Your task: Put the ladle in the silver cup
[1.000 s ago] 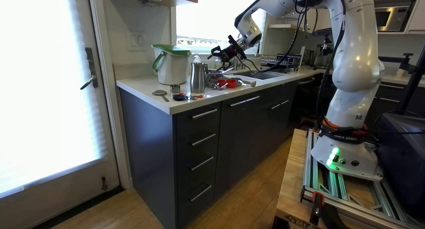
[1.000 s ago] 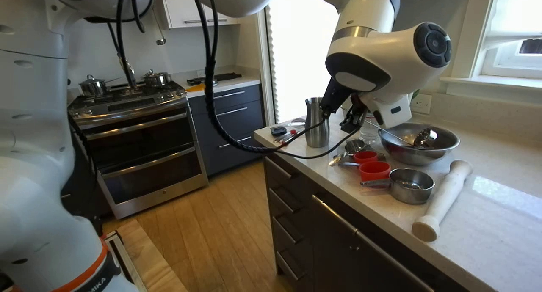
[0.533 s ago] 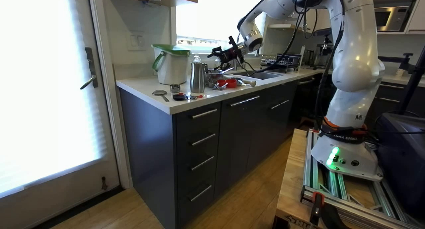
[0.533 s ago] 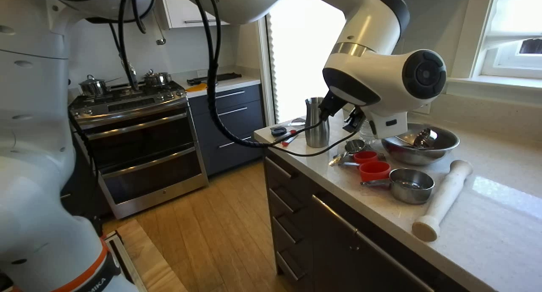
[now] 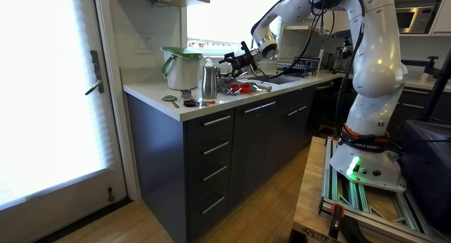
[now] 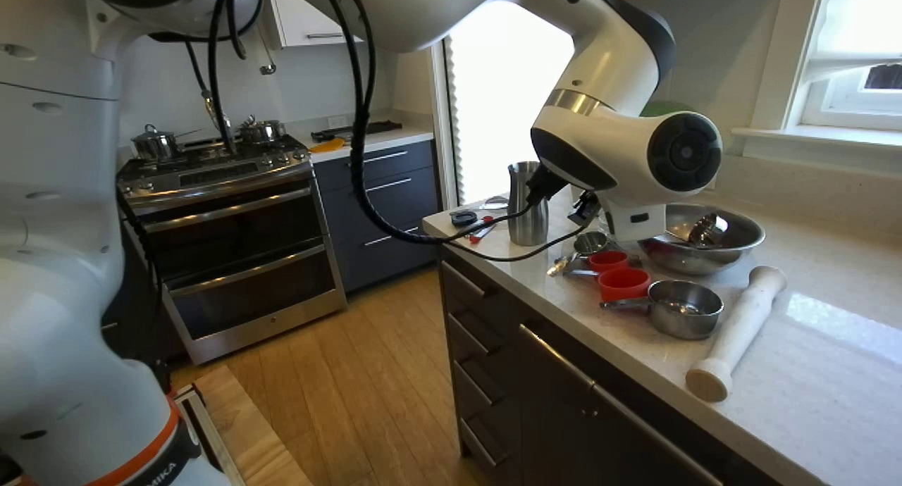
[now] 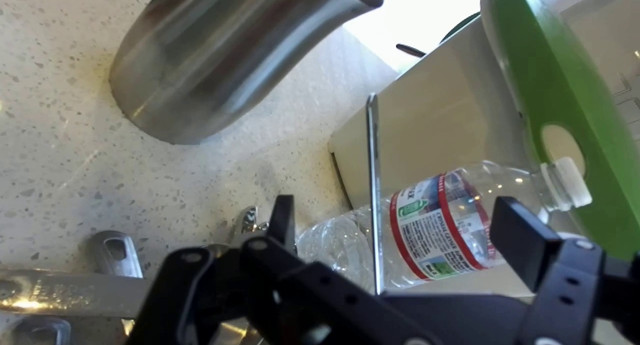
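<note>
The silver cup [image 5: 209, 82] stands upright on the counter, seen in both exterior views [image 6: 528, 208] and large at the upper left of the wrist view [image 7: 215, 60]. The ladle's round bowl end [image 6: 707, 230] rests in a steel mixing bowl; its handle is hidden behind my wrist in that view. In the wrist view the thin ladle handle [image 7: 375, 185] runs upright between my spread fingers, touching neither pad. My gripper [image 7: 401, 230] is open, also seen over the mixing bowl in an exterior view [image 5: 225, 68].
A clear bottle [image 7: 430, 225] and a white bin with a green lid [image 5: 182, 68] stand behind. The mixing bowl [image 6: 747, 243], red measuring cups [image 6: 624, 284], a steel measuring cup [image 6: 685, 310] and a wooden rolling pin [image 6: 736, 334] lie nearby on the counter.
My gripper and wrist have turned, and the wrist now hides the ladle handle in an exterior view. The cup and ladle bowl have not moved.
</note>
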`<state>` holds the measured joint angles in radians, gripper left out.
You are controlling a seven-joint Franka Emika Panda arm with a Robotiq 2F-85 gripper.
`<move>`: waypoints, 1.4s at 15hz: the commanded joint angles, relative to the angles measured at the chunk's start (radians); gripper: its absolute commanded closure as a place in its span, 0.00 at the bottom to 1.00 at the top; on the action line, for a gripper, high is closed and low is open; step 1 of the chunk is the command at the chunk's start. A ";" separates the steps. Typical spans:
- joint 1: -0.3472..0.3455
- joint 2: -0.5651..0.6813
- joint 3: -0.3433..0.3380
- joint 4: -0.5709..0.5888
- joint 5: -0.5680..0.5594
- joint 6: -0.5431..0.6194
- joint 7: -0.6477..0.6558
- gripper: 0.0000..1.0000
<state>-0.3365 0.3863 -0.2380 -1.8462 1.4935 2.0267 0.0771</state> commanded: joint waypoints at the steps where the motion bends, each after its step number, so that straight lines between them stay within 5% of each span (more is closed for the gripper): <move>1: 0.012 -0.004 0.005 -0.029 0.077 0.040 -0.050 0.00; 9: 0.025 0.003 0.008 -0.042 0.159 0.061 -0.094 0.46; 21: 0.043 0.025 0.010 -0.038 0.197 0.090 -0.135 0.65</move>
<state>-0.3018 0.4064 -0.2303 -1.8725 1.6519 2.0878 -0.0231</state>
